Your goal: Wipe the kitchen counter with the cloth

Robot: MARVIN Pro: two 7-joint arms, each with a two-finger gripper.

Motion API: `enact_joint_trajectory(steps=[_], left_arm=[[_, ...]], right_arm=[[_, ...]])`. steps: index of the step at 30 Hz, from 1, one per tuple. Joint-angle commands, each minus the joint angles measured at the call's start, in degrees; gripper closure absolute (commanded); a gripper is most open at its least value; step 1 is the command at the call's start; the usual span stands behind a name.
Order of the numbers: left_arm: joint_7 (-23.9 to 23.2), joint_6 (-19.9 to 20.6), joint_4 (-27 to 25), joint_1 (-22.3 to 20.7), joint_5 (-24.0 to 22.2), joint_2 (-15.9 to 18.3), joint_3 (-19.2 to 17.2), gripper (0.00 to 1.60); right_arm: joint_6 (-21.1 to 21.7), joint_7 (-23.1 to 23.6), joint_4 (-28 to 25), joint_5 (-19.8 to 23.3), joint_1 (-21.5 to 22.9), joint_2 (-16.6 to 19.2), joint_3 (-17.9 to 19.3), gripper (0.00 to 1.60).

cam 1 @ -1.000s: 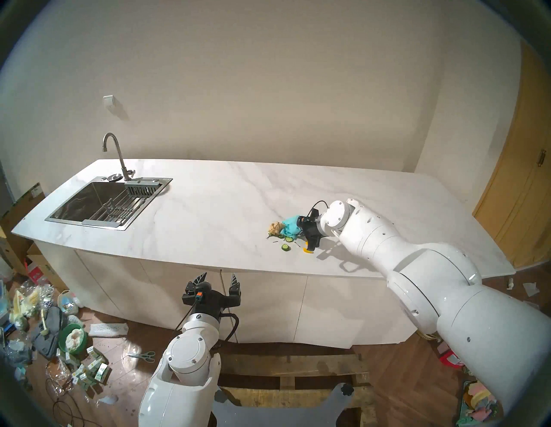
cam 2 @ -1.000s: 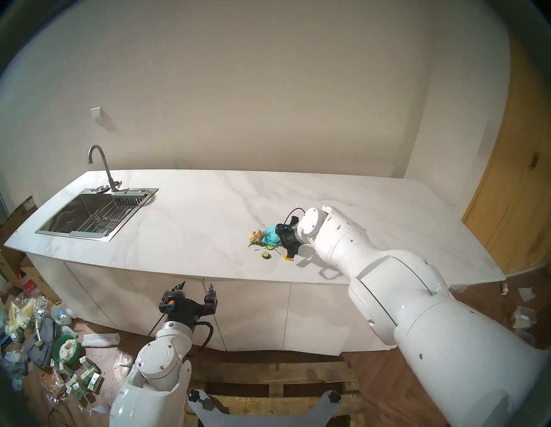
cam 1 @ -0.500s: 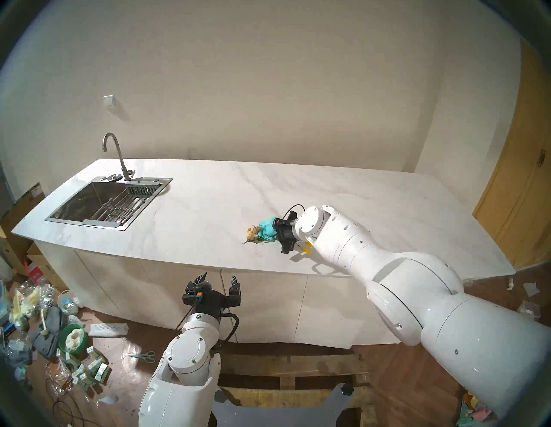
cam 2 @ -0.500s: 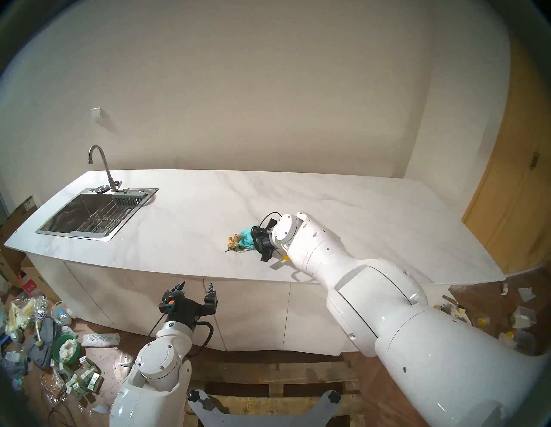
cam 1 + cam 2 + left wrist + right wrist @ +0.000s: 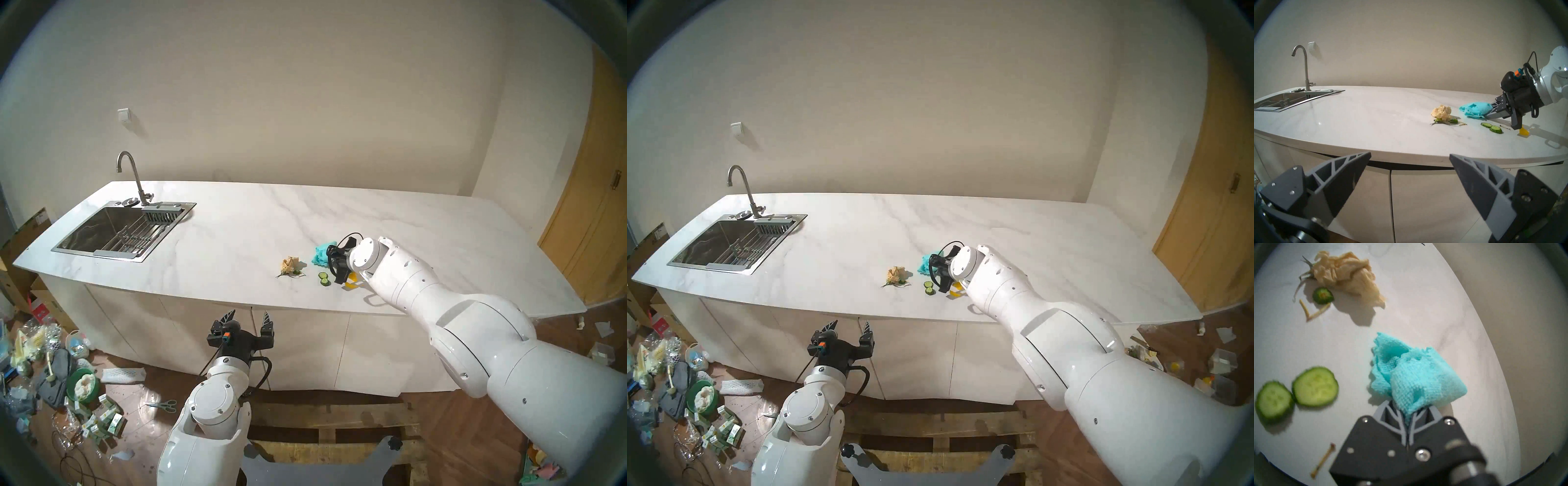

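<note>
The white marble-look kitchen counter (image 5: 237,237) runs across the head views, with a steel sink (image 5: 118,234) and tap (image 5: 130,176) at its left end. My right gripper (image 5: 1491,110) is shut on the bunched turquoise cloth (image 5: 320,256), which hangs from the fingertips (image 5: 1398,412) and touches the counter right of centre. The cloth also shows in the right head view (image 5: 925,264), the left wrist view (image 5: 1474,109) and the right wrist view (image 5: 1412,378). My left gripper (image 5: 247,315) is open and empty, below the counter's front edge before the cabinet fronts (image 5: 1423,195).
A beige paper wad (image 5: 291,264) with green scraps lies left of the cloth, apart from it. Two cucumber slices (image 5: 324,278) and a yellow piece (image 5: 351,283) lie in front of the gripper. A small stick (image 5: 1323,460) lies nearby. Clutter covers the floor at the left (image 5: 51,373).
My right gripper swept the cloth left, pushing the wad and scraps along, then drew back to the right. The wad stayed where it was pushed; the cucumber slices show again.
</note>
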Motion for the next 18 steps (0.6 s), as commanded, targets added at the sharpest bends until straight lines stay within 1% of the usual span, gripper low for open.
enact_joint_trajectory(steps=[1, 4, 10, 11, 14, 18], left_arm=[[-0.2, -0.4, -1.6, -0.3, 0.0, 0.0, 0.1, 0.00], [-0.2, -0.4, -1.6, -0.2, 0.0, 0.1, 0.1, 0.00], [-0.2, -0.3, -1.7, -0.2, -0.1, 0.1, 0.2, 0.00], [-0.2, -0.3, -1.7, -0.2, -0.1, 0.1, 0.2, 0.00], [-0.1, -0.3, -1.7, -0.2, -0.1, 0.1, 0.2, 0.00], [-0.1, -0.3, -1.6, -0.2, -0.1, 0.1, 0.2, 0.00]], right_arm=[[1.4, -1.3, -5.1, 1.2, -0.3, 4.7, 2.6, 1.60], [1.8, -0.7, -7.6, 1.5, -1.1, 6.0, 3.3, 1.60], [2.4, 2.4, -11.9, 2.3, -3.0, 8.2, 4.2, 1.60], [3.1, 2.5, -13.5, 3.0, -3.7, 8.8, 5.3, 1.60], [4.3, 2.1, -16.1, 3.4, -4.6, 9.7, 6.4, 1.60], [5.2, 1.2, -16.7, 3.7, -4.2, 10.3, 7.8, 1.60]])
